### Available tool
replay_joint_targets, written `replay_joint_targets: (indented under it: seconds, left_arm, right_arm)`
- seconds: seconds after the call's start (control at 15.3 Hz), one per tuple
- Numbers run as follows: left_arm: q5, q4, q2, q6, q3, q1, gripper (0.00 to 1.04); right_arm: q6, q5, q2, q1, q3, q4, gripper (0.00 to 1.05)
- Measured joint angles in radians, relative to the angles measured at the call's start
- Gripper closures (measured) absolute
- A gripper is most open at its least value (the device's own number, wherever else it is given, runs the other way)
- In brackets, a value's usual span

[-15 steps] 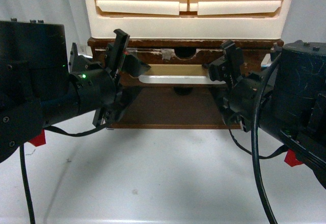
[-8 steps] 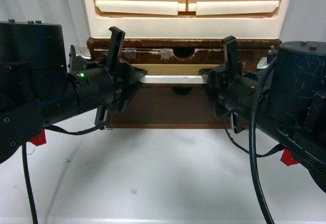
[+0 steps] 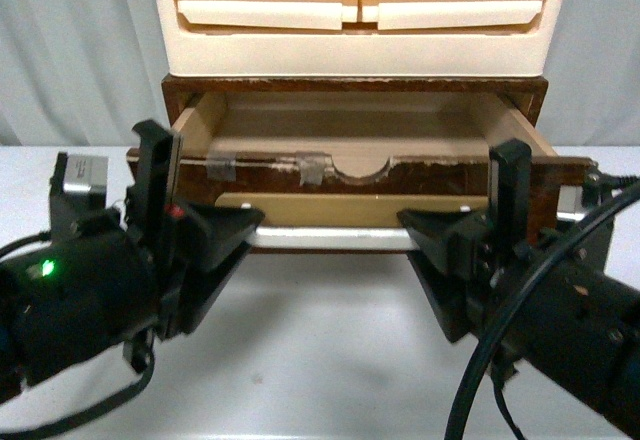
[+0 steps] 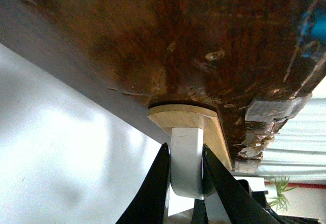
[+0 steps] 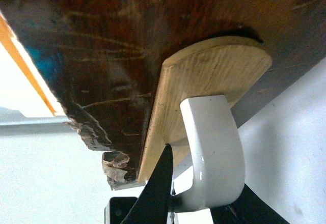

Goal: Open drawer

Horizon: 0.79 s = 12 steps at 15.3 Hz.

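Observation:
The dark brown wooden drawer stands pulled out of its cabinet, and its pale wood inside shows. Its top edge has tape and a half-round notch. The white bar handle sits on a tan plate. My left gripper is shut on the handle's left end and my right gripper on its right end. In the left wrist view the black fingers squeeze the white handle post from both sides. In the right wrist view the fingers clamp the white handle below the tan plate.
A cream plastic drawer unit stands on top of the dark brown cabinet. The white table stretches in front of the drawer, between my two arms. A pale curtain hangs behind.
The drawer has slid out toward me from almost shut to well open. Both grippers moved toward me and lower in the picture with the handle in them.

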Motion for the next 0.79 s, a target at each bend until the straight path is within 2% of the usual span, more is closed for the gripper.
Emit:
replay_joint_targets:
  seconds: [0.07, 0.13, 0.2, 0.26, 0.33, 0.39, 0.46, 0.52, 0.59, 0.65, 0.72, 0.79]
  left_arm:
    - [-0.013, 0.005, -0.042, -0.004, -0.079, -0.019, 0.91]
    - [-0.013, 0.020, -0.061, 0.004, -0.125, -0.031, 0.85]
    - [0.053, 0.029, -0.108, 0.032, -0.180, -0.037, 0.72]
    - [0.073, -0.008, -0.180, 0.069, -0.184, -0.036, 0.60]
    - [0.089, -0.136, -0.298, 0.145, -0.162, -0.008, 0.45]
    - [0.081, -0.280, -0.399, 0.224, -0.147, 0.010, 0.36]
    - [0.029, -0.429, -0.516, 0.331, -0.140, 0.034, 0.27]
    - [-0.087, -0.468, -0.606, 0.467, -0.151, 0.040, 0.23]
    - [-0.298, -0.259, -0.629, 0.669, -0.206, 0.024, 0.33]
    - [-0.467, -0.188, -0.663, 0.872, -0.289, 0.045, 0.46]
    - [-0.538, -0.216, -0.694, 1.010, -0.331, 0.079, 0.55]
    - [-0.543, -0.248, -0.747, 1.112, -0.352, 0.109, 0.65]
  right_arm:
    - [0.010, 0.007, -0.031, 0.020, -0.071, 0.008, 0.88]
    - [-0.059, 0.048, -0.053, 0.040, -0.112, -0.004, 0.76]
    - [-0.125, 0.069, -0.071, 0.039, -0.119, -0.027, 0.63]
    - [-0.190, 0.088, -0.109, 0.033, -0.135, -0.048, 0.50]
    - [-0.265, 0.071, -0.202, 0.016, -0.180, -0.061, 0.36]
    - [-0.308, 0.072, -0.266, 0.005, -0.188, -0.071, 0.29]
    - [-0.338, 0.073, -0.318, -0.001, -0.188, -0.064, 0.19]
    - [-0.409, 0.136, -0.322, 0.014, -0.192, -0.047, 0.17]
    - [-0.654, 0.351, -0.322, 0.021, -0.231, -0.047, 0.30]
    - [-0.885, 0.477, -0.371, -0.012, -0.297, -0.059, 0.42]
    - [-1.057, 0.510, -0.442, -0.062, -0.341, -0.053, 0.52]
    - [-1.183, 0.504, -0.509, -0.094, -0.367, -0.045, 0.61]
